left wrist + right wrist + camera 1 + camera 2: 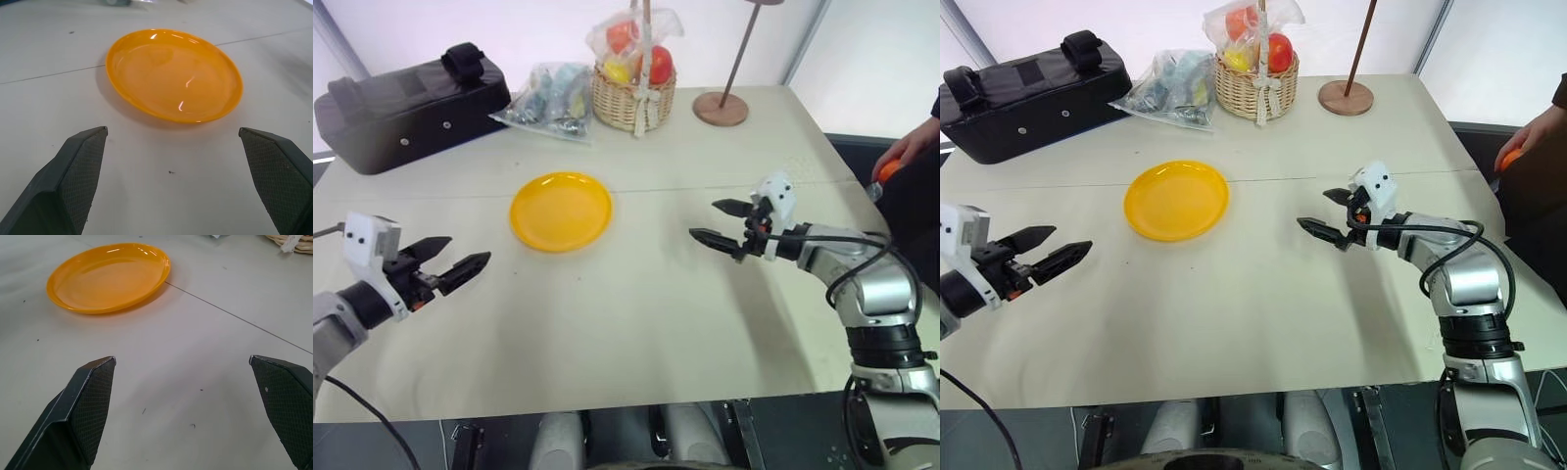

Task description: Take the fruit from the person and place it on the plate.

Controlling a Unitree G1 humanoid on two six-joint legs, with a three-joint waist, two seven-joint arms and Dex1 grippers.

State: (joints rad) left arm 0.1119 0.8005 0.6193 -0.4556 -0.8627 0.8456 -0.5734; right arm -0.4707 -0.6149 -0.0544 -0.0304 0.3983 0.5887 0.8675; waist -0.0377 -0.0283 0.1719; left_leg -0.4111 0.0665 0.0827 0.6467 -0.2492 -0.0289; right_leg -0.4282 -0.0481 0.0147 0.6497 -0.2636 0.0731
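The fruit (890,169) sits in the person's hand (907,150), held out past the counter's right edge, near its far end and clear of the surface. A black sleeve shows at the wrist. The plate (561,211) lies flat and bare on the counter (636,313), left of the middle, well apart from the fruit and from every edge.

Between plate and right edge the counter is open, and so is the whole wide stretch along the near edge.

The right gripper (724,222) hangs above the counter between the plate and the right edge, its jaws spread wide with nothing in them, pointing toward the plate and slightly down; the fruit is behind it, off to the right. The left gripper (452,260) hangs near the left edge, jaws also wide and empty, aimed at the plate from the near left.

Along the far edge stand a black bag (406,108) at the left corner, a clear plastic packet (548,100), a wicker basket (632,96) with wrapped red and yellow fruits, and a round wooden stand base (721,109) with a thin pole. None lies between the right gripper and the hand.
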